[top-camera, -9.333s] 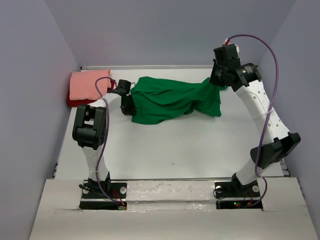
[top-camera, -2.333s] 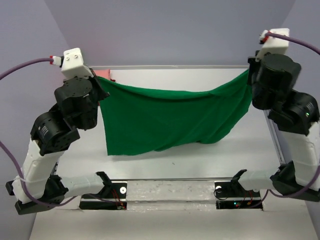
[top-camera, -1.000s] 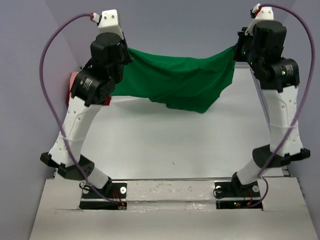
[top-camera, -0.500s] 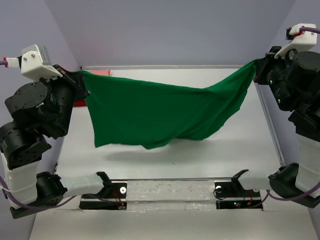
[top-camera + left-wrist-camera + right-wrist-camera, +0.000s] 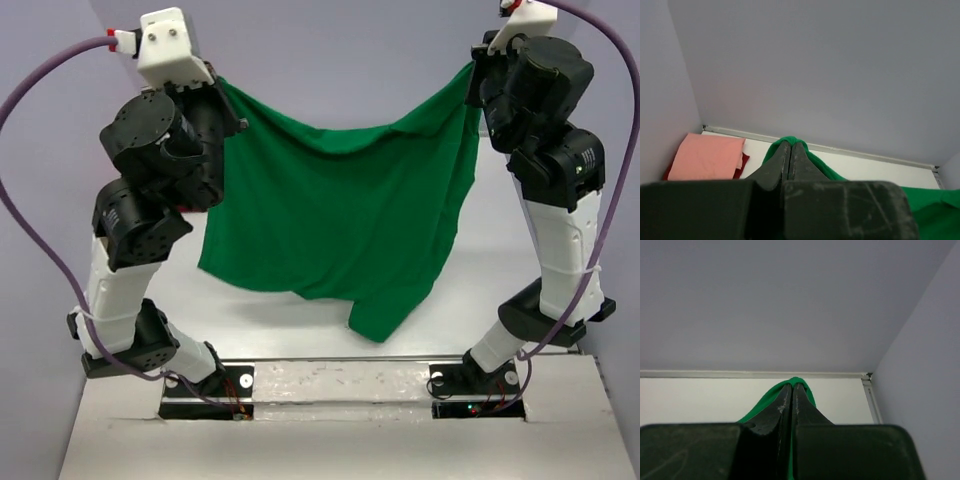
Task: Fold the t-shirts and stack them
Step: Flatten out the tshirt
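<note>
Step in hand, as we judge it: the green t-shirt [image 5: 340, 220] hangs spread in the air, ready to be laid flat on the table [image 5: 290, 335] for folding.

Grip: the left gripper [image 5: 790, 145] is pinched closed on one top corner of the cloth. The right gripper [image 5: 792, 386] is pinched closed on the other. In both wrist views a small tuft of green shows past the tips.

Position: the shirt hangs between the two raised arms. Its top edge sags in the middle. The bottom edge is uneven, with one lobe hanging lowest, right of centre, toward the near edge. We cannot tell whether that lobe touches the table.

To do it well:
- Draw the grippers slightly apart to take out the sag.
- Lower both at an equal rate.
- Let the low lobe land first, then drag so the cloth lies out without wrinkling.
- Release only once the cloth is flat.

The folded pink shirt [image 5: 707, 156] lies on a dark red one [image 5: 742, 161] in the far left corner, well apart from the hanging cloth.
</note>
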You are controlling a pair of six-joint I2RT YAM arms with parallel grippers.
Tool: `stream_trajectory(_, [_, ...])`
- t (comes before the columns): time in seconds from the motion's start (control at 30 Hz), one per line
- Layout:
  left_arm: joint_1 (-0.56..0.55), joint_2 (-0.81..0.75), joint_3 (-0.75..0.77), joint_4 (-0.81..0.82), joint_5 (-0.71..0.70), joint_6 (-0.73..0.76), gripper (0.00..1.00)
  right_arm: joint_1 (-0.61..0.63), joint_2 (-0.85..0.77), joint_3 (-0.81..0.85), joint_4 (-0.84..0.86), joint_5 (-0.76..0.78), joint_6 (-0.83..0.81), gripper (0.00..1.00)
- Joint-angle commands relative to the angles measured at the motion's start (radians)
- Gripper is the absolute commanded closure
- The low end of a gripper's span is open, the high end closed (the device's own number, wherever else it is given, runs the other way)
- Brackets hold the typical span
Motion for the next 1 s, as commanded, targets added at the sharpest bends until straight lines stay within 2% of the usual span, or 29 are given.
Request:
stream_trajectory(0.0, [-0.083, 0.009, 0.043, 0.379, -0.133, 0.323, 1.0, 0.014, -0.065, 0.047, 0.257, -0.005, -0.144, 1.0])
stream_trajectory(0.1, [-0.159, 0.022, -0.011, 0.638, -0.272, 0.566, 1.0, 0.014, -0.088, 0.016, 0.293, 0.035, -0.181, 1.0])
stream_trajectory(0.2, [-0.206, 0.017, -0.046, 0.743, -0.313, 0.659, 1.0, 0.014, -0.146, -0.07, 0.29, 0.056, -0.185, 1.0])
stream_trajectory(0.37, [-0.24, -0.044, -0.131, 0.675, -0.36, 0.546, 1.0, 0.023, -0.255, -0.18, 0.255, 0.067, -0.154, 1.0])
stream_trajectory(0.47, [-0.237, -0.102, -0.149, 0.375, -0.317, 0.296, 1.0, 0.023, -0.332, -0.364, 0.239, 0.068, -0.149, 1.0])
stream_trajectory(0.5, [-0.222, -0.113, -0.166, 0.339, -0.272, 0.245, 1.0, 0.023, -0.355, -0.397, 0.229, 0.062, -0.136, 1.0])
stream_trajectory(0.53, [-0.15, -0.122, -0.187, 0.299, -0.224, 0.143, 1.0, 0.023, -0.355, -0.411, 0.213, 0.059, -0.122, 1.0])
stream_trajectory(0.57, [-0.089, -0.112, -0.169, 0.151, -0.163, 0.066, 1.0, 0.023, -0.355, -0.42, 0.203, 0.049, -0.105, 1.0])
stream_trajectory(0.6, [-0.011, -0.097, -0.14, 0.074, 0.021, -0.007, 1.0, 0.023, -0.349, -0.417, 0.184, 0.033, -0.091, 1.0])
stream_trajectory(0.67, [0.199, -0.06, -0.117, -0.046, 0.211, -0.149, 1.0, 0.023, -0.322, -0.431, 0.183, 0.01, -0.076, 1.0])
stream_trajectory(0.77, [0.313, -0.107, -0.26, 0.03, 0.298, -0.146, 1.0, 0.012, -0.308, -0.431, 0.175, -0.004, -0.06, 1.0])
stream_trajectory(0.9, [0.509, -0.106, -0.299, 0.028, 0.495, -0.151, 1.0, -0.059, -0.309, -0.477, 0.163, -0.056, -0.03, 1.0])
stream_trajectory(0.97, [0.519, -0.11, -0.312, 0.041, 0.512, -0.148, 1.0, -0.1, -0.317, -0.486, 0.161, -0.103, 0.01, 1.0])
